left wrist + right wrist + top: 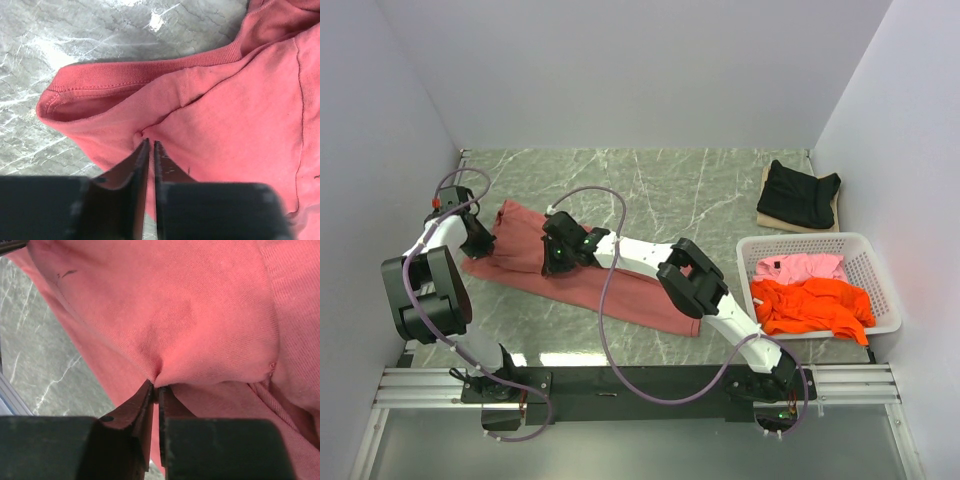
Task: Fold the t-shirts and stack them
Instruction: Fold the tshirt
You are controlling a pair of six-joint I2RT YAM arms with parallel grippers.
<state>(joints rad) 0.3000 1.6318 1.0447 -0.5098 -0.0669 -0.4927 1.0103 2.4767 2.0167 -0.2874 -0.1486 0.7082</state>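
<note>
- Across the table's (700, 190) left half, from nine o'clock toward the centre, the brick-red t-shirt (620, 285) is laid out as a long, partly folded band.
- At its nine-o'clock end, the red cloth near the sleeve hem lies just under the left gripper (151, 142), which is empty, fingers nearly shut.
- Nearer the middle, a small tuck of the same shirt is nipped by the right gripper (156, 385), clamped tight.
- At two o'clock the black t-shirt (800, 193) is seen folded on a tan board (767, 213); the pink t-shirt (805, 266) and the orange t-shirt (815, 305) are bundled in the white basket (880, 280) at four o'clock.
- The fold of the red shirt is judged to be under way, with only the right hold taken.
- Next, the left gripper would need to open and grip the cloth before both pinches are lifted together and carried across level; such thin pinches could be lost if the cloth is dragged.
</note>
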